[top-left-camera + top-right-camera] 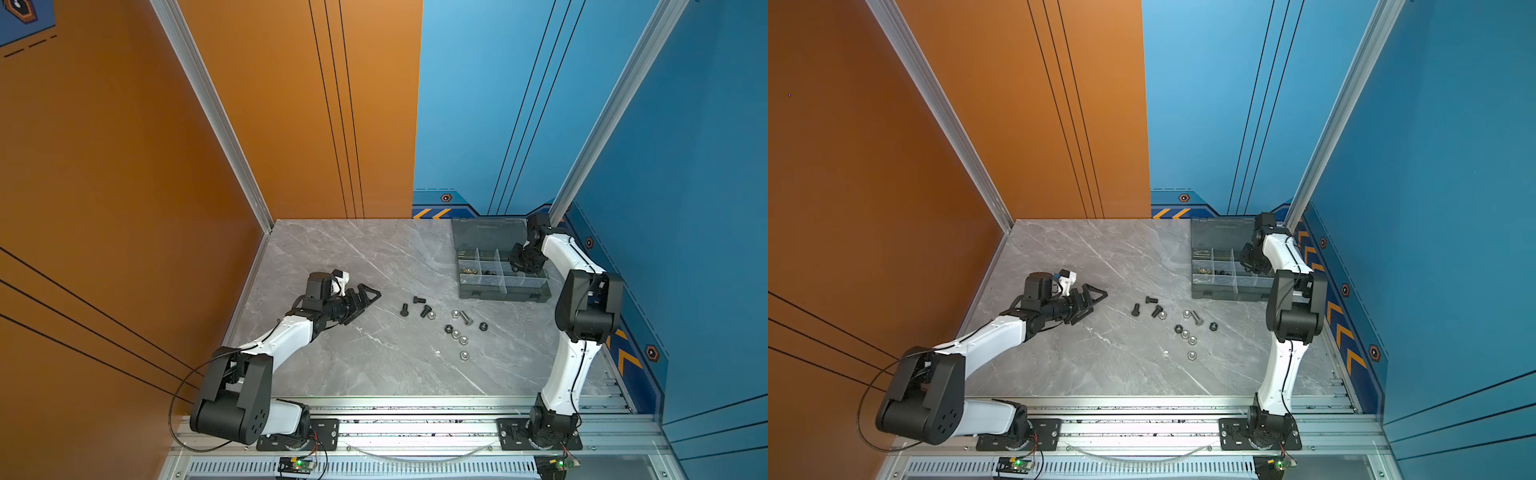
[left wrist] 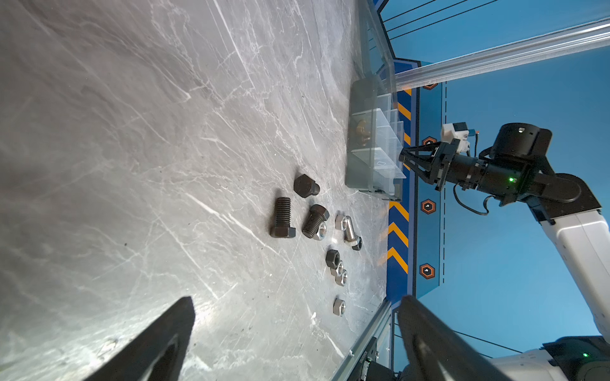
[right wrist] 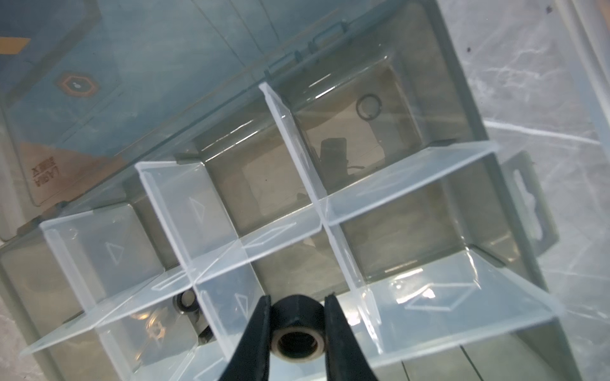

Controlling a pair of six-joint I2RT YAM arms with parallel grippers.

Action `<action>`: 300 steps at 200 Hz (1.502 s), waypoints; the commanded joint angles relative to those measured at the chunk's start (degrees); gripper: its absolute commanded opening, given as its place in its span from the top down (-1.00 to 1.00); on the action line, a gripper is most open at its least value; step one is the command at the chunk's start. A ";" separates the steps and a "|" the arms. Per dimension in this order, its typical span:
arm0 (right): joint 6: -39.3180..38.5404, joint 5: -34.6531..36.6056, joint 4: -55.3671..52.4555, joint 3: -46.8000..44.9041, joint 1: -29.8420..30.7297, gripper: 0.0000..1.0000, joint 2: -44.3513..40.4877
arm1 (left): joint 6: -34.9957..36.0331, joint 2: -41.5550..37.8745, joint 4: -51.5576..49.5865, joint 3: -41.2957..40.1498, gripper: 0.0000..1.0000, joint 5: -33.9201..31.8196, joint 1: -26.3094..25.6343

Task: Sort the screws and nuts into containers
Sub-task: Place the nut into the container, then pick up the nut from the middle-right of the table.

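Right end effector (image 3: 297,301) around one black nut (image 3: 298,318)

We make out printed label (image 3: 46,179) on organizer lid (image 3: 165,49), letters turned sideways, too blurred to read with certainty. Blue wall strip (image 2: 429,237) carries orange hexagon emblems (image 2: 428,206), yellow chevrons (image 2: 398,211).

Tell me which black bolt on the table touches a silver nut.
The rightmost black bolt of the three: a silver nut lies against its threaded end. The other two touch no nut.
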 commanded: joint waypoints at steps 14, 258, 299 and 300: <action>-0.01 0.65 -1.62 1.87 -0.38 0.33 0.76 | 0.51 -1.07 -1.33 1.69 -0.96 -0.66 -0.11; 13.12 3.40 -2.80 -35.70 22.09 -0.07 -25.67 | 1.48 -1.55 -5.12 3.71 -0.96 -2.47 -1.27; 14.29 3.30 -0.58 -36.80 23.00 -0.06 -22.00 | 1.82 -1.03 -4.93 3.41 -0.96 -2.02 -1.20; 14.29 3.34 -0.58 -36.92 23.05 -0.05 -21.90 | 1.78 -1.07 -4.89 3.44 -0.96 -1.98 -1.23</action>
